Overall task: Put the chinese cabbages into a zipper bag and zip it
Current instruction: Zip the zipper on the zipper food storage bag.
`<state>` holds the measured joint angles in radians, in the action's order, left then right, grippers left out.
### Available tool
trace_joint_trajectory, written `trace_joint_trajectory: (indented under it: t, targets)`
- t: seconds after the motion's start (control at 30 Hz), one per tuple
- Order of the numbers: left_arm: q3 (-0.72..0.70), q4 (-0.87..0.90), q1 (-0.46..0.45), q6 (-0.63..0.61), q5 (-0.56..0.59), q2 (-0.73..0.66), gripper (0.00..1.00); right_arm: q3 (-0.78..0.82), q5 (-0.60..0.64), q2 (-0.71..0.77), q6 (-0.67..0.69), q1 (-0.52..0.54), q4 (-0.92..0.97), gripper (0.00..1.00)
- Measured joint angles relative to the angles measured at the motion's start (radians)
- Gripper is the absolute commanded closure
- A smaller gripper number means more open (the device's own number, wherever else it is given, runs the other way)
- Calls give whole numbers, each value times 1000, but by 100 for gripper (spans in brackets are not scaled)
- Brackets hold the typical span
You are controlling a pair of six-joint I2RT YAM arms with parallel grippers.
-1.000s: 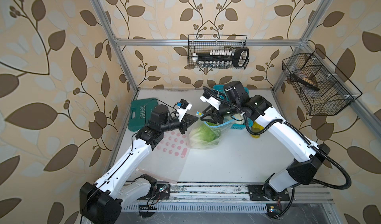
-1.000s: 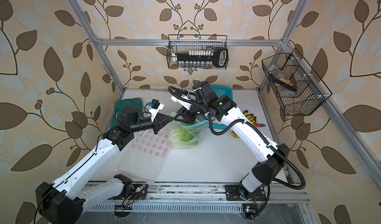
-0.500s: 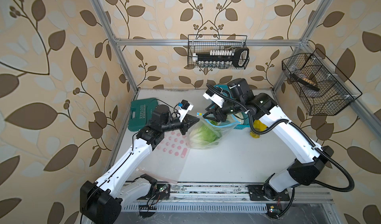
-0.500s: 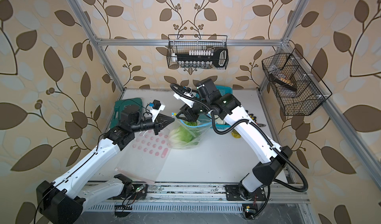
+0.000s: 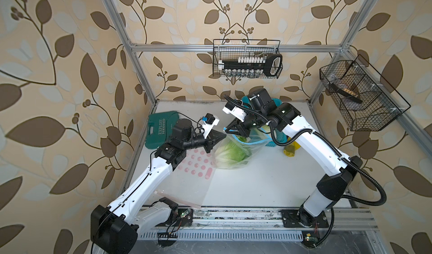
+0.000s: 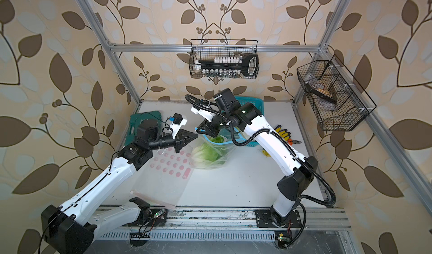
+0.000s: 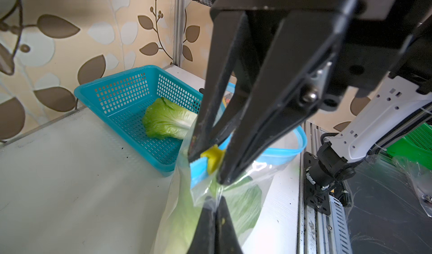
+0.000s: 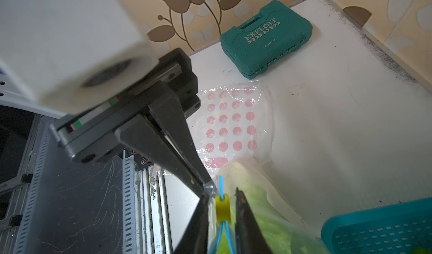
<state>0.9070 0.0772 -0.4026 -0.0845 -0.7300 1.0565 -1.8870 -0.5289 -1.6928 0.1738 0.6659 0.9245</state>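
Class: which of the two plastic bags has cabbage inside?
The blue-zipped bag, bulging with cabbage; the pink-dotted bag lies flat and looks empty.

Beige wallpaper printed with brown and pale leaves on thin dark vines covered the walls in both top views. Silver metal posts rose at the back corners, joined by a crossbar along the rear wall. A black wire basket hung from that bar, and a second wire basket hung on the right-hand wall. The white table carried dark grime along its back edge and lay in soft, even light. A metal rail ran along its front edge, with a dark scuffed surface just beyond.
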Motion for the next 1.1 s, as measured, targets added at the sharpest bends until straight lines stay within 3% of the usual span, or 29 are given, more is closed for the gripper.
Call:
trace_joint_trajectory:
  t: [0.13,0.2,0.27,0.37,0.63,0.93,1.1]
  targets:
    - [0,1,-4,-1,1,0,100,0,0,0,-1,0,0,96]
    - [0,10,-4,-9,2,-2,75,0,-3,0,2,0,-1,98]
    - [0,45,-4,-22,5,-8,59,0,-7,0,3,0,0,99]
    - [10,109,-4,-60,0,-16,51,0,-16,0,10,2,1,99]
    - [93,212,-4,-174,-32,-11,53,0,-53,6,60,16,37,100]
    - [130,227,-3,-219,-120,40,70,0,-98,48,108,33,61,100]
    - [130,221,-3,-218,-140,50,71,0,-111,48,119,32,68,100]
